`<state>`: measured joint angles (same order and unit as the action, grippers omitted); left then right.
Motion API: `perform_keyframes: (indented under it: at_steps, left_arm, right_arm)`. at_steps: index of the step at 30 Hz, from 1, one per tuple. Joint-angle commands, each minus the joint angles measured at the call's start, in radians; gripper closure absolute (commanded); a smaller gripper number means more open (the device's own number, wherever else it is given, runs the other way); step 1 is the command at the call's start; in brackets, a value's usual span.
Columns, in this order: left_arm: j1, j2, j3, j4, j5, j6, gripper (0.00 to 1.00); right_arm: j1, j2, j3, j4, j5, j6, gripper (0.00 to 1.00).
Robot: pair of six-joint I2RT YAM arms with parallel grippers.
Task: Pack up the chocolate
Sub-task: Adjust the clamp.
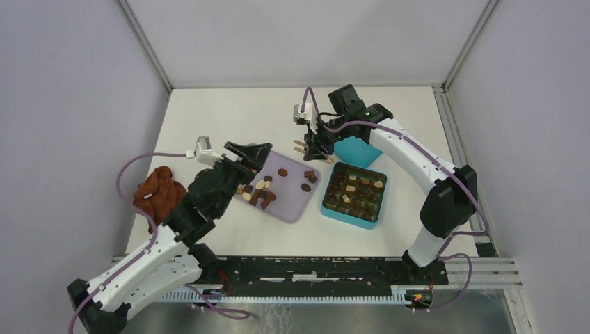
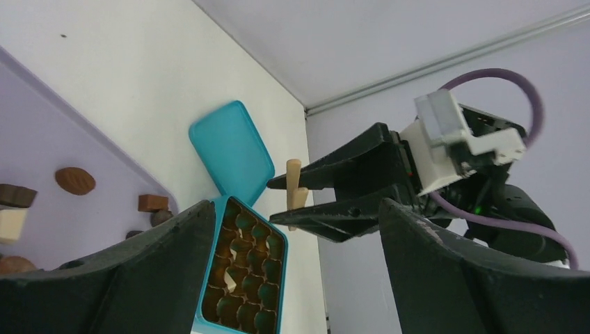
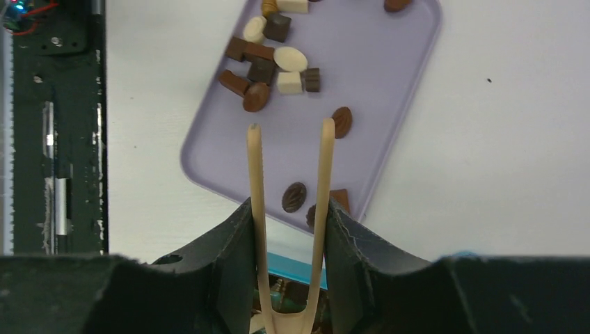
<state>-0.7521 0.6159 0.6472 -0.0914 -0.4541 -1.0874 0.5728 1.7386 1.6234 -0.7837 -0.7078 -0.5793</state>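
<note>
Chocolate pieces, dark brown, mid brown and cream, lie loose on a lilac tray. More pieces fill cups in the open teal box to its right. My right gripper hovers over the tray's far corner, shut on wooden tongs. In the right wrist view the tongs stand spread between the jaws of the right gripper, tips empty above the tray, short of the chocolate cluster. My left gripper is open and empty over the tray's left end.
The teal lid lies behind the box, under the right arm. A rust-brown cloth lump sits at the table's left edge beside the left arm. The left wrist view shows the box, lid and tongs ahead.
</note>
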Motion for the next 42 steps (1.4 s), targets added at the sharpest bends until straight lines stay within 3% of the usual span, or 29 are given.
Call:
perform_keyframes:
  at_steps: [1,8,23,33,37,40,42]
  left_arm:
    - [0.004,0.128,0.04,0.255,0.086,-0.085,0.07]
    - [-0.031,0.346,0.197,0.158,0.055,-0.04,0.06]
    - [-0.12,0.485,0.292,-0.007,-0.126,-0.097,0.15]
    - [-0.118,0.55,0.317,0.005,-0.151,-0.131,0.36]
    - [-0.119,0.572,0.33,-0.011,-0.147,-0.145,0.53]
    - [-0.119,0.58,0.336,-0.04,-0.146,-0.163,0.76]
    - [-0.118,0.576,0.332,-0.045,-0.143,-0.175,0.8]
  right_arm:
    - [0.011,-0.076,-0.058,0.096,-0.123,0.054,0.59]
    - [0.012,-0.101,-0.071,0.144,-0.143,0.117,0.6]
    - [0.013,-0.117,-0.106,0.213,-0.175,0.197,0.63]
    - [0.041,-0.124,-0.154,0.282,-0.18,0.283,0.67]
    - [0.052,-0.119,-0.151,0.287,-0.137,0.296,0.67]
    - [0.052,-0.117,-0.149,0.289,-0.127,0.3,0.67]
    - [0.053,-0.116,-0.149,0.29,-0.129,0.303,0.67]
